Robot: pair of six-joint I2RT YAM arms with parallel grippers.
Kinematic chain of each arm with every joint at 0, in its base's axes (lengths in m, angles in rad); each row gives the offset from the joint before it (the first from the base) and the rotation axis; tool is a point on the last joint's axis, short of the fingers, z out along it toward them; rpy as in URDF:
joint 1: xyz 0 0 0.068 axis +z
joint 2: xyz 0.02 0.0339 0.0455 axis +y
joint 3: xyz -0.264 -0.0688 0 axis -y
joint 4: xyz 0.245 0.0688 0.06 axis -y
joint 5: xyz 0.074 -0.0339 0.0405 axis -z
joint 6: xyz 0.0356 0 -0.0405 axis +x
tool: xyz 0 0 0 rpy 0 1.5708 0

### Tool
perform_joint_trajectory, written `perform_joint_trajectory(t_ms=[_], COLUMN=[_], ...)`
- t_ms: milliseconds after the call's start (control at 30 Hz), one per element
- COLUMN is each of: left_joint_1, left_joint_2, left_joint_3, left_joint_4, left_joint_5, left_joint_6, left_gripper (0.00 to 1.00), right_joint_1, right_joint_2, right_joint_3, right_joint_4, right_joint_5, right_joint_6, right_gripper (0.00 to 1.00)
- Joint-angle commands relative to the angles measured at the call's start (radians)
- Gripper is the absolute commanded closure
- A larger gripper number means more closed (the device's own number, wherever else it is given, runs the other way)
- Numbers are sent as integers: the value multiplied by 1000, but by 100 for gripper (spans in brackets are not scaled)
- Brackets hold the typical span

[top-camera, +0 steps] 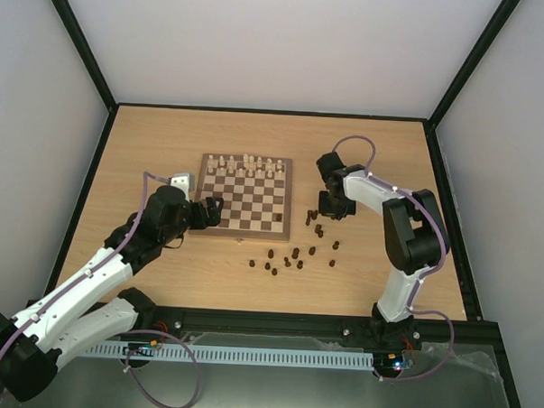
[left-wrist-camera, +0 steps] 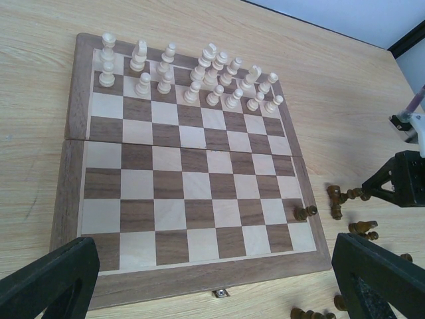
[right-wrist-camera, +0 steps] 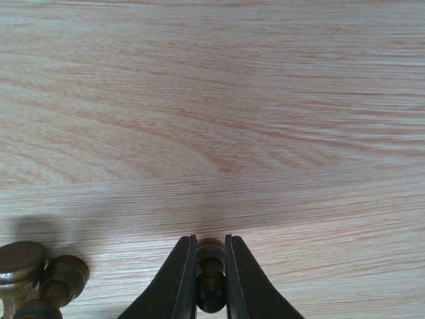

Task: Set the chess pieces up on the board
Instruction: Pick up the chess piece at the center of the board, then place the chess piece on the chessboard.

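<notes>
The chief risk is noted at the right arm (top-camera: 406, 232), whose jaws are pressed together on a single dark piece (right-wrist-camera: 211, 287). The piece is pinched narrowly at what appears to be its upper part. With so slim a hold it could swivel or slip out when carried, and whether it is lifted off the tabletop (top-camera: 148, 144) cannot be told. Two loose pieces (right-wrist-camera: 40, 279) lie just beside the jaws, to the left in the wrist view, and could be knocked or dragged if the arm is swung sideways before it is raised. The other dark pieces (top-camera: 292, 259) are scattered on the tabletop off the right edge and near-right corner of the board (top-camera: 249, 207), which lies mid-tabletop between the arms. A lone piece (left-wrist-camera: 305, 212) is stood on a square at the board's right edge and could be toppled by a low approach. The white pieces (left-wrist-camera: 199, 73) are ranked on the two far rows, well apart from the work. The left arm (top-camera: 116, 251) is reached forward, its jaws spread wide and empty above the board's near-left corner, where a crossing could be fouled. The right arm is folded, its wrist turned down beside the board's right edge.
</notes>
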Motion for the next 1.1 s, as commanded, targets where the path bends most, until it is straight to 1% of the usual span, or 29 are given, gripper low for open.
perform_joint_trajectory(t_ms=[0,67,267,333,433,600,767,900,1067], left_joint_1=[-4,-5,-4,-5,-5,-5,-5,-4,-4], left_joint_2=[-8,-13,-27,-32,-44,-77,-120,-152,-173], left_joint_3=[-13,-13,-8,-7,-3,6,18,28,33], left_joint_4=[9,7,-5,-11,-19,-43,-77,-102,-116], left_joint_5=[-2,-1,-11,-18,-31,-41,-58,-72,-79], left_joint_6=[-2,-4,-5,-6,-6,-13,-16,-15,-17], left_gripper=[1,1,1,1,1,1,1,1,1], right_joint_1=[-3,-3,18,49,128,260,377,420,441], right_joint_2=[-4,-25,-170,-199,-204,-135,-30,59,156], right_joint_3=[13,10,45,92,174,277,353,407,472], right_joint_4=[-22,-27,-87,-122,-175,-209,-230,-247,-282], right_joint_5=[-5,-6,-12,-14,-6,-90,-97,-76,-41], right_joint_6=[4,7,11,13,15,14,15,19,20], right_gripper=[94,98,99,99,99,98,97,96,95])
